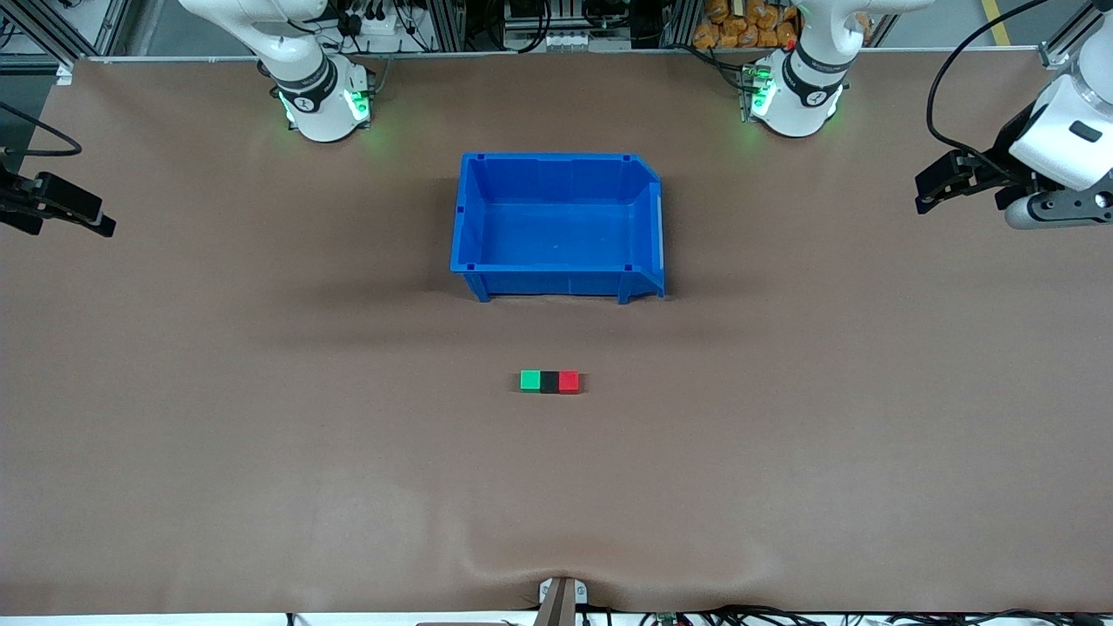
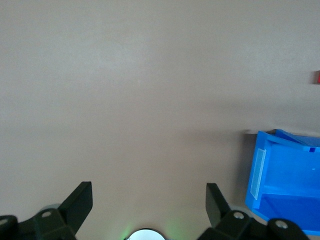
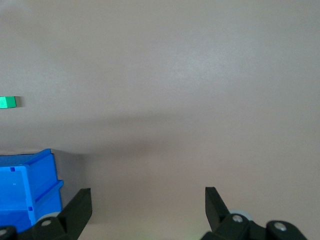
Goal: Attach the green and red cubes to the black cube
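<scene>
- Green cube (image 1: 529, 380), black cube (image 1: 549, 381) and red cube (image 1: 569, 381) touch in 1 row, nearer the camera than the blue bin (image 1: 556, 261); attachment appears complete.
- Left gripper (image 2: 147, 200) and right gripper (image 3: 147, 200): released, empty, parked over the table ends.

We saw a blue plastic storage bin (image 1: 556, 228) with an open top resting on the brown paper-covered table (image 1: 261, 435), about midway between the two ends. Its interior held nothing that we could make out. One end wall was cut lower than the others, the one toward the left arm's end of the table.
</scene>
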Action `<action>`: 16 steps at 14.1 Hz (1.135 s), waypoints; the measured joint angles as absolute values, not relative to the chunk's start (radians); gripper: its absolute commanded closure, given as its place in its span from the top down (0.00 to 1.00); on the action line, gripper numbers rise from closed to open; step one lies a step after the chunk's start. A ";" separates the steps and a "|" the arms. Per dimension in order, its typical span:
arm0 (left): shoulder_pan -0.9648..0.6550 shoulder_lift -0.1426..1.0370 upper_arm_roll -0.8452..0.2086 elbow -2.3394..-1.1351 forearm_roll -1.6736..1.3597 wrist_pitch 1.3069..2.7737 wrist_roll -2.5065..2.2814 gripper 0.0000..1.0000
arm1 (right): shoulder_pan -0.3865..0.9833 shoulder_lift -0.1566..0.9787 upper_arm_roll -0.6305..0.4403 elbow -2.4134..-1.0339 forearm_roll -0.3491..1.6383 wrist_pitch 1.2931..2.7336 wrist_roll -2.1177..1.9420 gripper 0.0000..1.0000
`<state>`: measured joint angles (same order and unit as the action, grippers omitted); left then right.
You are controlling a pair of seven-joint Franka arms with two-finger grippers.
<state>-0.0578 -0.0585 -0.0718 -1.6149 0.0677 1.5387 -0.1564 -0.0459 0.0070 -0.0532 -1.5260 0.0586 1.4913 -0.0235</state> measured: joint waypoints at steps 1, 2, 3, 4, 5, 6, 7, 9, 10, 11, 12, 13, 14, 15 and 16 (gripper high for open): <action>-0.058 -0.052 -0.072 -1.608 0.068 1.539 -0.156 1.00 | -0.046 0.007 -0.053 -1.526 0.059 1.491 -0.024 1.00; -0.058 -0.047 -0.072 -1.601 0.068 1.539 -0.156 1.00 | -0.046 0.007 -0.053 -1.526 0.059 1.491 -0.024 1.00; -0.058 -0.043 -0.072 -1.595 0.068 1.539 -0.156 1.00 | -0.046 0.007 -0.053 -1.526 0.059 1.491 -0.024 1.00; -0.058 -0.039 -0.073 -1.593 0.068 1.539 -0.156 1.00 | -0.046 0.007 -0.053 -1.526 0.059 1.491 -0.024 1.00; -0.058 -0.035 -0.073 -1.592 0.068 1.539 -0.156 1.00 | -0.046 0.007 -0.052 -1.526 0.059 1.491 -0.024 1.00; -0.058 -0.032 -0.074 -1.591 0.068 1.539 -0.156 1.00 | -0.046 0.007 -0.052 -1.526 0.059 1.491 -0.024 1.00; -0.058 -0.030 -0.074 -1.590 0.068 1.538 -0.156 1.00 | -0.046 0.007 -0.051 -1.526 0.059 1.491 -0.024 1.00; -0.058 -0.030 -0.074 -1.589 0.068 1.534 -0.156 1.00 | -0.046 0.007 -0.051 -1.526 0.059 1.491 -0.024 1.00; -0.058 -0.030 -0.074 -1.588 0.068 1.531 -0.156 1.00 | -0.046 0.007 -0.051 -1.526 0.059 1.491 -0.024 1.00; -0.058 -0.030 -0.073 -1.588 0.068 1.530 -0.156 1.00 | -0.046 0.007 -0.051 -1.526 0.059 1.491 -0.024 1.00; -0.058 -0.030 -0.072 -1.587 0.068 1.529 -0.156 1.00 | -0.046 0.007 -0.051 -1.526 0.059 1.491 -0.024 1.00; -0.057 -0.030 -0.071 -1.586 0.068 1.528 -0.156 1.00 | -0.046 0.007 -0.050 -1.526 0.059 1.491 -0.024 1.00; -0.056 -0.030 -0.071 -1.584 0.068 1.528 -0.156 1.00 | -0.046 0.007 -0.050 -1.526 0.059 1.491 -0.024 1.00; -0.056 -0.030 -0.071 -1.584 0.068 1.527 -0.156 1.00 | -0.046 0.007 -0.050 -1.526 0.059 1.491 -0.024 1.00; -0.056 -0.030 -0.071 -1.583 0.068 1.527 -0.156 1.00 | -0.046 0.007 -0.050 -1.526 0.059 1.491 -0.024 1.00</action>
